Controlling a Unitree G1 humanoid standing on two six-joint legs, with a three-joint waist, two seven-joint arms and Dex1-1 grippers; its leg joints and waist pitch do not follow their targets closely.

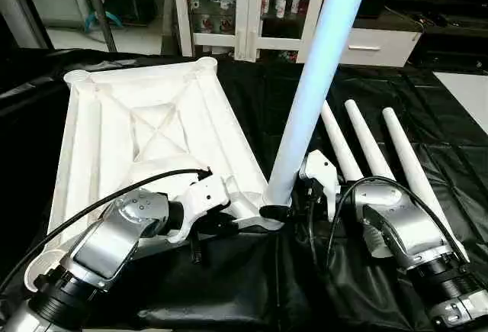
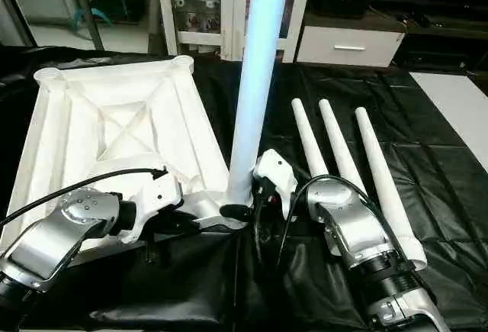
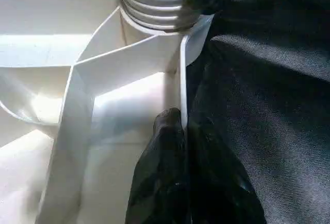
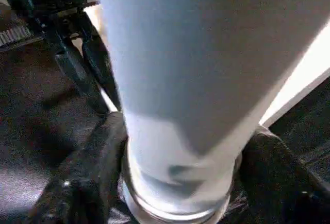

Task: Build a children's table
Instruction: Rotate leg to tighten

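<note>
- Tabletop [image 1: 145, 130]: white plastic, square, lying underside up on the black cloth [image 1: 252, 294] that covers the worktop, towards the robot's left. An X of ribs crosses a recessed centre panel; raised ribs run along the edges; rounded sockets sit at the corners.
- Far corner sockets [image 1: 207, 62]: both open, nothing in them.
- Near right corner socket [image 3: 154, 2]: ridged, threaded collar seen in the left wrist view. One white tube leg [image 1: 313, 88] stands in it, leaning slightly to the right and running out of the top of the head views.
- Three more tube legs [image 2: 343, 156]: lying side by side on the cloth just to the right of the standing leg, tapered, near-parallel, not touching the tabletop.
- Left tool [image 3: 180, 147]: black fingers closed on the thin edge wall of the tabletop beside the occupied socket, one finger on each side of the wall.
- Right tool [image 4: 178, 183]: black fingers spread around the base of the standing leg, one on either side, clasping it just above the socket.
- Background: white glass-door cabinet [image 1: 252, 4] with small items inside, beyond the worktop.
</note>
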